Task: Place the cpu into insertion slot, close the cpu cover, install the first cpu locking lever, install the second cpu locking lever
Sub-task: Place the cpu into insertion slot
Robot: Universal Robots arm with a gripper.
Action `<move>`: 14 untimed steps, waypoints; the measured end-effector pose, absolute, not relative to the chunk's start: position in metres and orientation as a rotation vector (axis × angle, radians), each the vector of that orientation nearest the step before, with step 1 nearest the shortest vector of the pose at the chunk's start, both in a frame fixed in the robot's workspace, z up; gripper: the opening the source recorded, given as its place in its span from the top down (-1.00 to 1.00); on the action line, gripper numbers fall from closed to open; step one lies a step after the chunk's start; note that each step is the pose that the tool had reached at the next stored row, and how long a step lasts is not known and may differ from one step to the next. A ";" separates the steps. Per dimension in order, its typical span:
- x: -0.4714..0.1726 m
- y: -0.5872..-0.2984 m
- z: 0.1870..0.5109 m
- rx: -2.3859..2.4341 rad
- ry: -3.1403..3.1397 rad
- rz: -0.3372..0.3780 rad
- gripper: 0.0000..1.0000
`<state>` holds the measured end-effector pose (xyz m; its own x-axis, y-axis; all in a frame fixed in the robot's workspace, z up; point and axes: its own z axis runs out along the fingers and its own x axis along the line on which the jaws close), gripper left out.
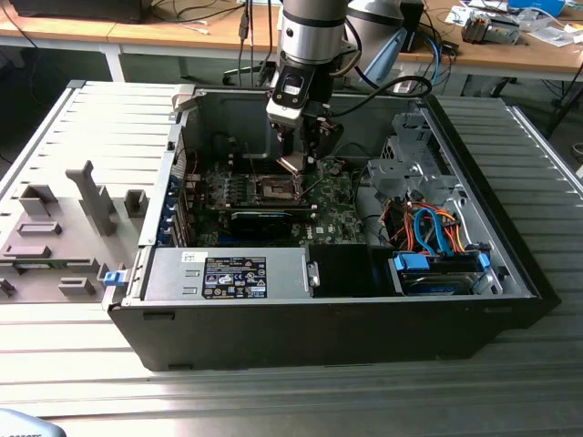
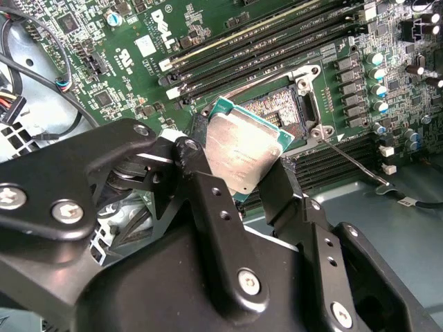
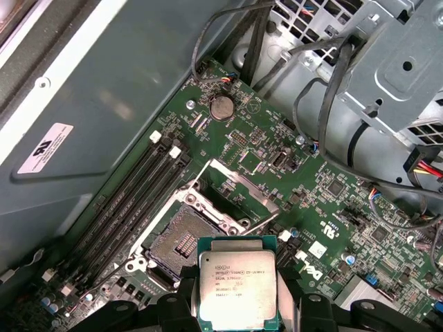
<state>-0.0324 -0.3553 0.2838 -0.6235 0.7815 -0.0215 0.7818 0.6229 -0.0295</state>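
Note:
My gripper point(image 1: 295, 160) hangs inside the open computer case, shut on the cpu point(image 1: 291, 165), a small square chip with a silvery top. In both wrist views the cpu point(image 2: 243, 153) point(image 3: 237, 283) sits clamped by its edges between the black fingers point(image 2: 208, 197). It is held tilted, a little above and beside the bare insertion slot point(image 3: 180, 238) point(image 2: 287, 109) on the green motherboard. The cpu cover point(image 3: 242, 185), a silver metal frame, stands swung up at the socket's edge. A thin locking lever point(image 2: 354, 162) juts out free from a socket corner.
Rows of black memory slots point(image 2: 277, 41) run beside the socket. A black graphics card point(image 1: 260, 218) lies just in front of the socket in the exterior view. A metal drive cage point(image 1: 410, 164) and bundled cables point(image 1: 428, 228) fill the case at the exterior view's right. A grey fixture plate point(image 1: 64, 228) lies outside at the left.

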 end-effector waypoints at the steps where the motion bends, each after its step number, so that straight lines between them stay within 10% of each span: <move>1: -0.032 -0.355 0.284 1.364 2.822 -0.056 -0.08; 14: -0.032 -0.355 0.284 1.372 2.818 -0.056 -0.08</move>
<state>-0.0324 -0.3553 0.2837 -0.6170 0.7867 -0.0215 0.7869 0.6164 -0.0295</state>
